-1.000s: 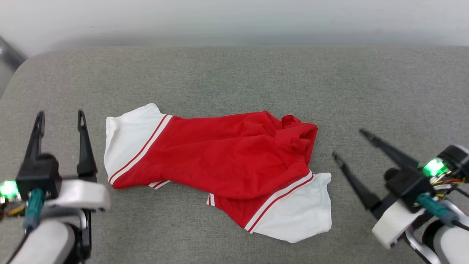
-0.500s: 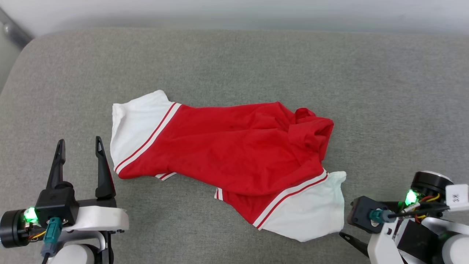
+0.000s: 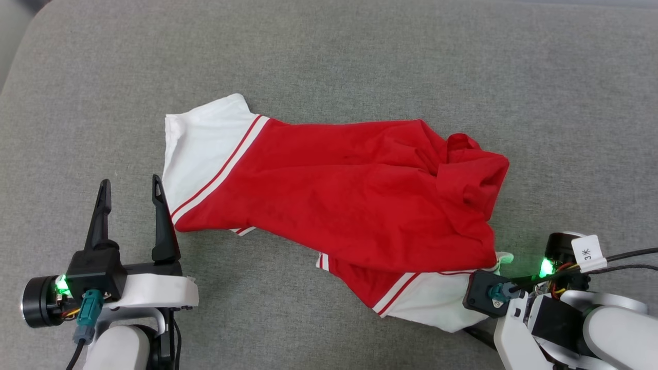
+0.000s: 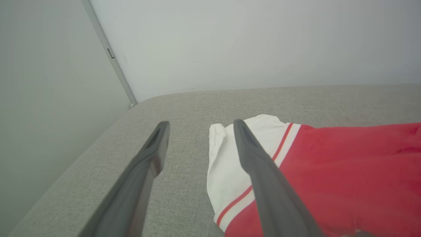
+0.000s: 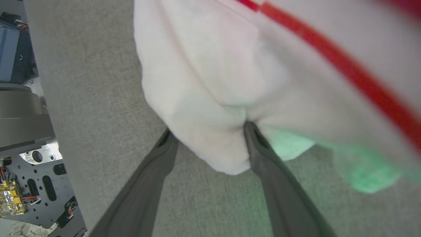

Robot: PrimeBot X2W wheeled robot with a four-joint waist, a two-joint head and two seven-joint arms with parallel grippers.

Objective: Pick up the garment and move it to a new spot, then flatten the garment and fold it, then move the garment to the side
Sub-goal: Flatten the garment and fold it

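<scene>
The red jersey T-shirt [image 3: 339,200] lies rumpled across the middle of the grey cushion [image 3: 329,61]. One white sleeve [image 4: 227,158] is spread at the far left, the other sleeve [image 5: 197,82] sits at the near right, and the red body is bunched into folds on the right.

The right gripper [image 5: 209,130] is down at that near sleeve. Its jaws are wide apart with the hem pushed in between them, straddling the cloth without pinching it. To me that looks like lining up a grab for the lift.

The left gripper [image 3: 130,181] hangs just beside the left sleeve, fingers pointing away, jaws parted and empty. I'd guess it is poised there to take that end, so the shirt comes up by both sleeves rather than dangling in a heap.
</scene>
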